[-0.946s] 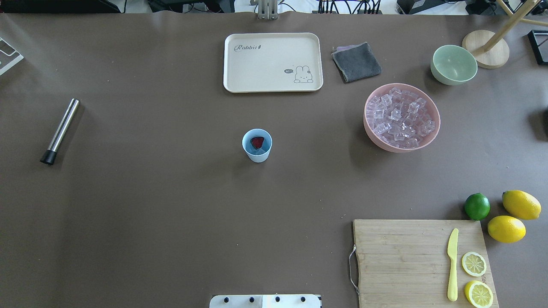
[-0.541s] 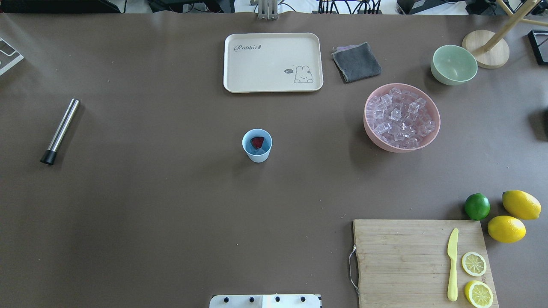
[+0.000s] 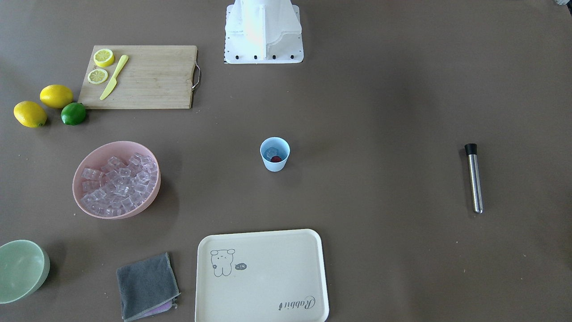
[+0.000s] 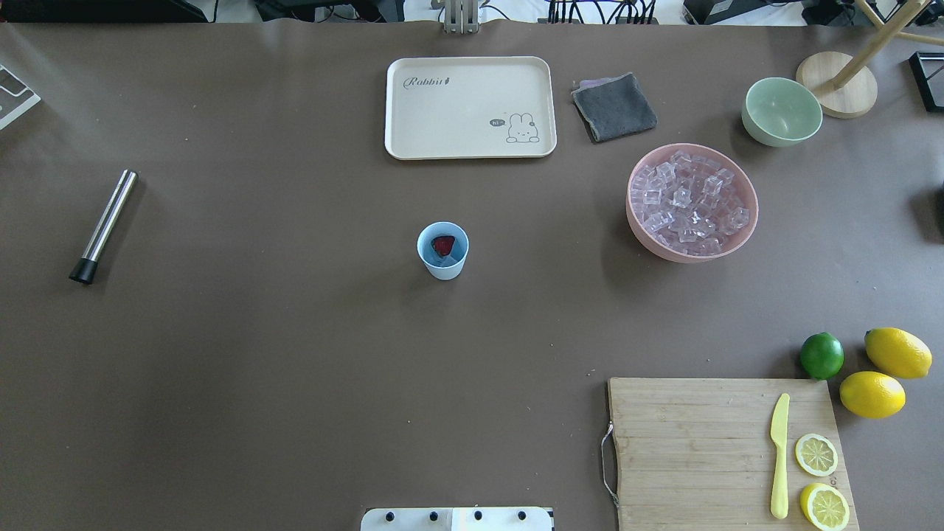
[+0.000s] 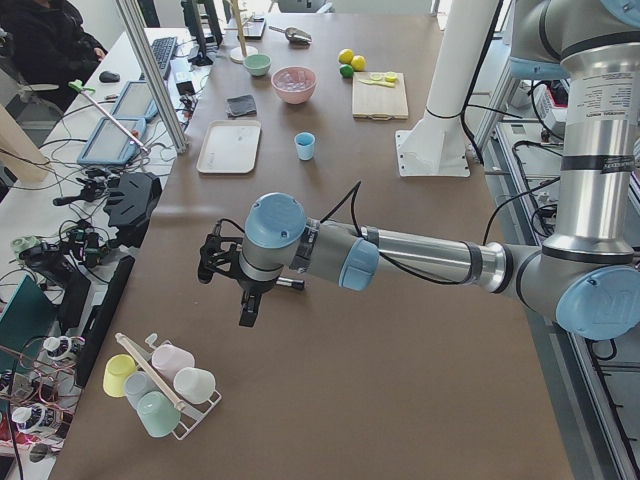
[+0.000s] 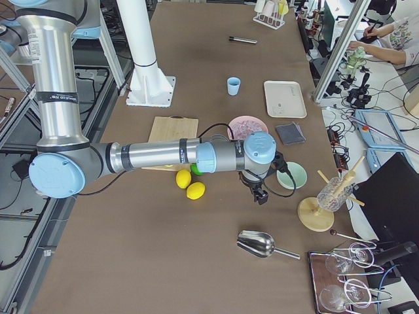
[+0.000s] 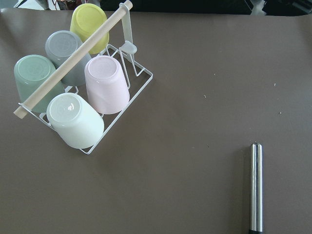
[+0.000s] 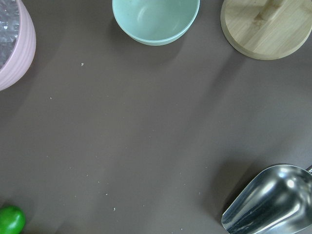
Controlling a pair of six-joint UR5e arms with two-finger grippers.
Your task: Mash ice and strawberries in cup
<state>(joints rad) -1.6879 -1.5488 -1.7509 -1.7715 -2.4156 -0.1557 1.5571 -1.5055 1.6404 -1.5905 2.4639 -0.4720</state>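
Observation:
The light-blue cup stands at the table's middle; it also shows in the front view. Inside it lie the red strawberry and a clear ice cube. More ice fills the pink bowl. A steel muddler lies far left; the left wrist view shows it. My left gripper hangs near the muddler, seen only in the exterior left view. My right gripper hangs beyond the pale green bowl, seen only in the exterior right view. Both are open.
A cream tray and grey cloth lie at the back. A cutting board with knife and lemon halves, a lime and lemons sit front right. A cup rack and a steel scoop lie at the table's ends.

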